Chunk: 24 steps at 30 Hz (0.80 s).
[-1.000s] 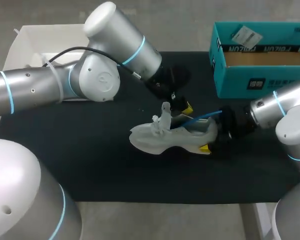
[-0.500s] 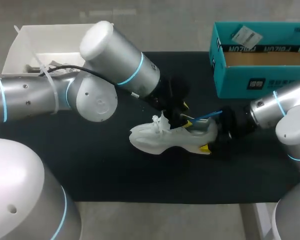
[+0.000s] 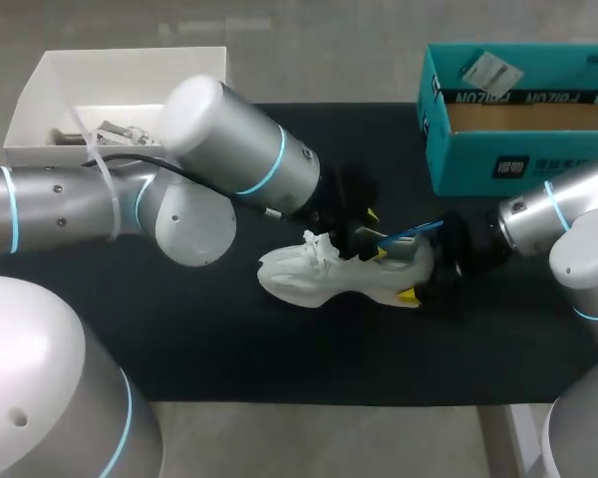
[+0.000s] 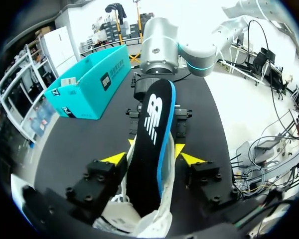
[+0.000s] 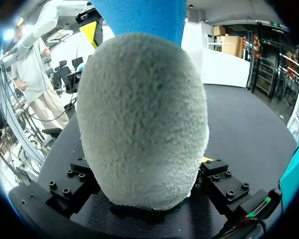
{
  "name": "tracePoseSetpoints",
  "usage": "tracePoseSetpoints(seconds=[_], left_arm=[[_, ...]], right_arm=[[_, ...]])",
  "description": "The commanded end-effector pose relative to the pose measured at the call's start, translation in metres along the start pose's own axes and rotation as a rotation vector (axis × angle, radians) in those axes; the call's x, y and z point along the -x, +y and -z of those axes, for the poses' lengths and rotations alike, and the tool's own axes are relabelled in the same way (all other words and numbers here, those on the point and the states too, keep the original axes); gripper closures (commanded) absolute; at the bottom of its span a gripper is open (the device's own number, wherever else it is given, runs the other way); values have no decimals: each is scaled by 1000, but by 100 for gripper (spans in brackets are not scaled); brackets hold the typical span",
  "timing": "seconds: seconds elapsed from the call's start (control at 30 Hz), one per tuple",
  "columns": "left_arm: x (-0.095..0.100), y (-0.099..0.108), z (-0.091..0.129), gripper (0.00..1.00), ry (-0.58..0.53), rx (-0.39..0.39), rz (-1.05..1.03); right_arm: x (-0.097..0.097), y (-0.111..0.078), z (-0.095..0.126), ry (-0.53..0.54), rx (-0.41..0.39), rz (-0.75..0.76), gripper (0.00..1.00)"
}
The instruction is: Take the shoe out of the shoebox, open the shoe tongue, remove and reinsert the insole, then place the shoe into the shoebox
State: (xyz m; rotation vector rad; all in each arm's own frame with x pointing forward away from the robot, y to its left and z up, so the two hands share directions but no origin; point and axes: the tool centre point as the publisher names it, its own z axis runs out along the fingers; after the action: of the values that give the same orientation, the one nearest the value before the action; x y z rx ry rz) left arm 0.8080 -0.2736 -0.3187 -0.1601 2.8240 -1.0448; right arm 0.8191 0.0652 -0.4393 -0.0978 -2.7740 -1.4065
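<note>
Lying on the desk (image 3: pixel 179 329) is one white shoe (image 3: pixel 319 279), its heel clamped by the right tool (image 3: pixel 429 274). One black insole (image 4: pixel 152 139) juts from it between the left tool (image 4: pixel 153 158), fingers apart. One teal shoebox (image 3: pixel 478 169) holds a paper tag (image 3: pixel 493 70); one white tray (image 3: pixel 40 90) holds small items. The left tool has come down, and the tongue (image 3: pixel 319 247) sits lower than before.

White bin (image 3: pixel 120 75) beside far-left corner of black mat (image 3: pixel 209 339)

Bright even overhead light; soft shadow under shoe (image 3: pixel 309 279).
</note>
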Motion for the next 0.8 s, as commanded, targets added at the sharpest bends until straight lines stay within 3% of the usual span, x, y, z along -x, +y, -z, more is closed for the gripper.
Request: tracePoseSetpoints(seconds=[0.03, 0.2, 0.33, 0.37, 0.4, 0.43, 0.63, 0.8], left_arm=[[5, -4, -15, 38, 1, 9, -8], [4, -4, -26, 38, -5, 19, -17], [4, 0, -30, 54, -10, 35, -17], [5, 2, -30, 63, -12, 37, -15], [5, 2, -29, 86, -14, 38, -13], [6, 4, -27, 100, -15, 40, -12], [8, 10, -19, 100, -23, 51, -1], [6, 3, -2, 100, -16, 26, 12]], right_arm=[[-1, -6, -6, -1, -2, 0, 100], [-1, -6, -6, -1, -2, 0, 100], [-1, -6, -6, -1, -2, 0, 100], [-1, -6, -6, -1, -2, 0, 100], [-1, -6, -6, -1, -2, 0, 100], [-1, -6, -6, -1, -2, 0, 100], [-1, -6, -6, -1, -2, 0, 100], [-1, -6, -6, -1, -2, 0, 100]])
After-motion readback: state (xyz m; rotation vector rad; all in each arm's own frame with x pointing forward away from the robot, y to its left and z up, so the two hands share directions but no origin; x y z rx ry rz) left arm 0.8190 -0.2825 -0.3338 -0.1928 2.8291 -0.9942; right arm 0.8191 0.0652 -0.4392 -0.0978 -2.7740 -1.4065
